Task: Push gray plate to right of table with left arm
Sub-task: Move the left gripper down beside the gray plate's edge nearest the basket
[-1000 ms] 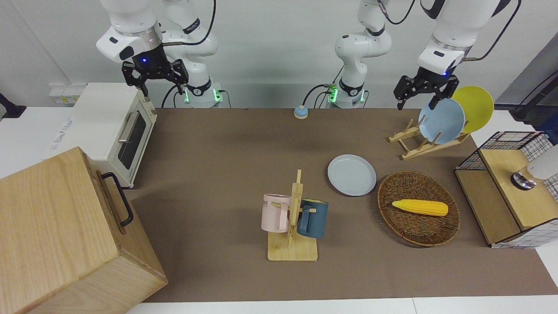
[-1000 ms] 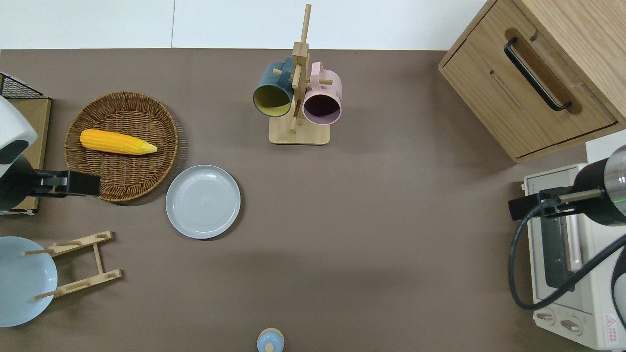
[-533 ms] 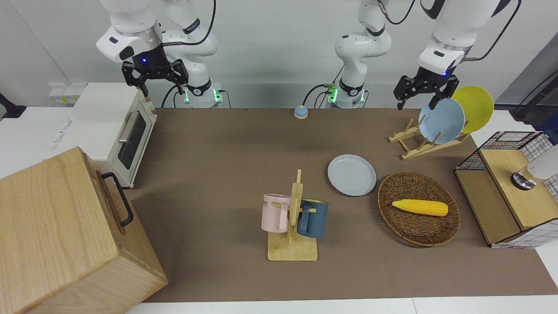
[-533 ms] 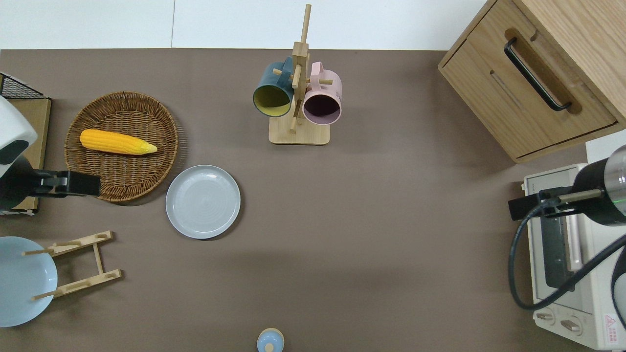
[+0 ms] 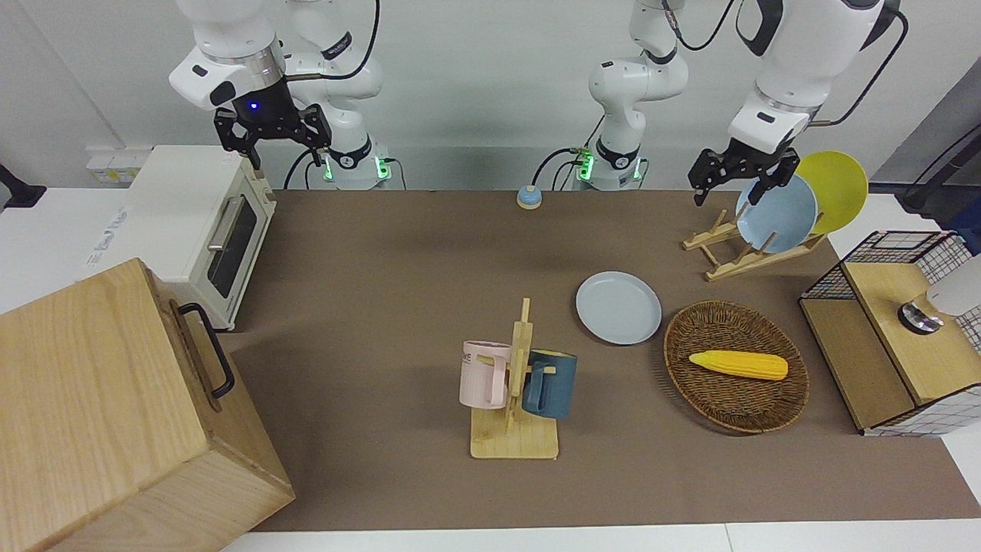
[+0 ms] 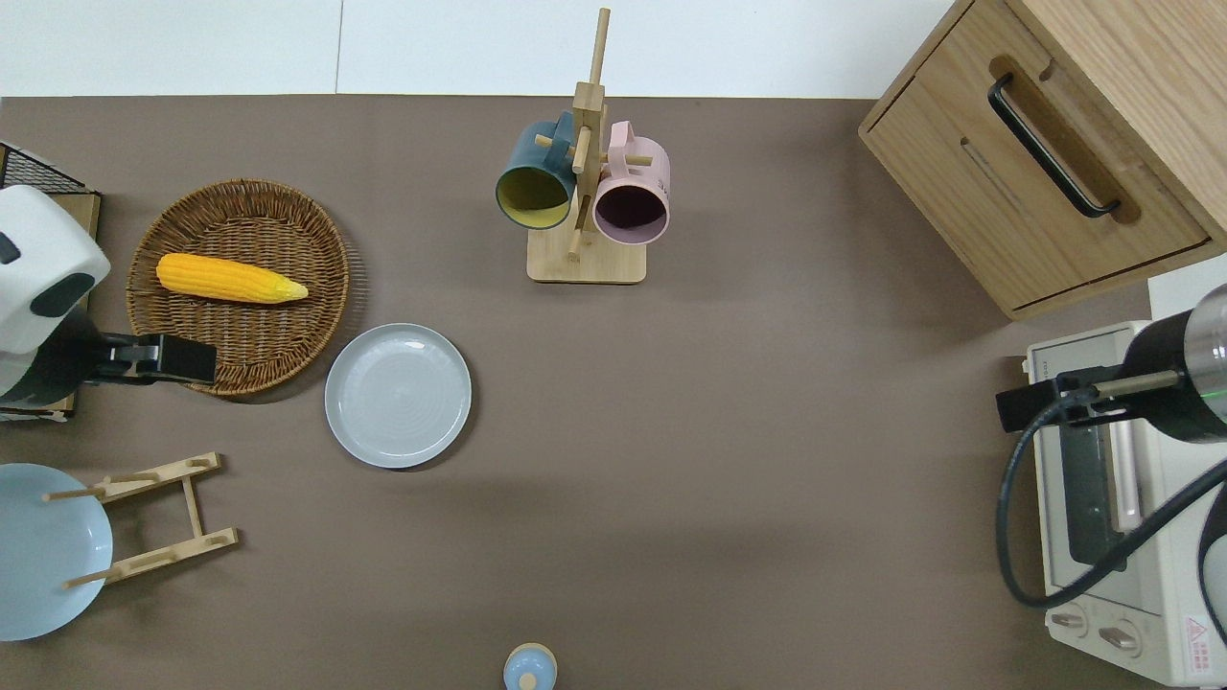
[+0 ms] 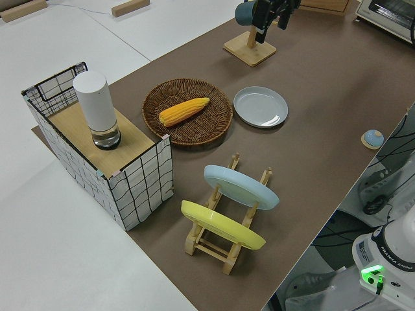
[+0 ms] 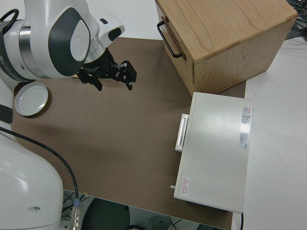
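**Overhead view: plate lies toward the right arm's end from the left gripper**

Overhead, the gray plate [image 6: 398, 395] rests flat on the table [image 6: 729, 460], just beside the wicker basket [image 6: 316, 316]. The left gripper [image 6: 158, 358], fingers spread apart and empty, hangs over the basket's edge. Pushing likely means descending beside the plate's basket-side rim. The right arm is parked.

Wicker basket [image 5: 736, 406] w/ corn cob [image 5: 738, 365] inside. Mug tree [image 5: 517, 399]: pink mug [image 5: 483, 374] and dark blue mug [image 5: 549, 383] hung. Dish rack [image 5: 736, 253]: sky-blue plate [image 5: 775, 212], yellow plate [image 5: 839, 184]. Toaster oven [image 5: 195, 222] beside wooden cabinet [image 5: 107, 414].
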Motion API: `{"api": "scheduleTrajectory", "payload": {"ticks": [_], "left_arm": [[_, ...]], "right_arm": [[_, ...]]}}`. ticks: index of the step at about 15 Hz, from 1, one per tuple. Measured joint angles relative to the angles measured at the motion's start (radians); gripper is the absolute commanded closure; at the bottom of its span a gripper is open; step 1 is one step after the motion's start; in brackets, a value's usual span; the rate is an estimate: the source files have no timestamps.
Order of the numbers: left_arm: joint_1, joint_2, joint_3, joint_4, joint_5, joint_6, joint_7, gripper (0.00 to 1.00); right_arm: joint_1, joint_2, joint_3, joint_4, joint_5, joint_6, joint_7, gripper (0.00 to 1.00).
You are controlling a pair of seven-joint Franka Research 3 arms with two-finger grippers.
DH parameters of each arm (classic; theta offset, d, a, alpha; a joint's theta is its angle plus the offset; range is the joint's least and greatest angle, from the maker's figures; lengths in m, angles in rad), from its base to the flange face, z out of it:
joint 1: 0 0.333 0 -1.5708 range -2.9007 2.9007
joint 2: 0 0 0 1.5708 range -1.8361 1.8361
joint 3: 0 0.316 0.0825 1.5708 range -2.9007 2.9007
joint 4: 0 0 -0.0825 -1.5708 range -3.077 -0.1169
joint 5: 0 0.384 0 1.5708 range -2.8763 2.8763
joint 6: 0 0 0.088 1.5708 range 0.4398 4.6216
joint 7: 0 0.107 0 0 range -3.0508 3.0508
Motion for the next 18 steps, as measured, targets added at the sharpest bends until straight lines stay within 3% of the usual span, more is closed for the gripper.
{"api": "scheduleTrajectory", "payload": {"ticks": [18], "left_arm": [[0.003,0.026,0.005,-0.443,-0.03,0.482,-0.051,0.01]], "right_arm": [[0.0,0.0,0.0,0.0,0.0,0.0,0.0,0.005]]}}
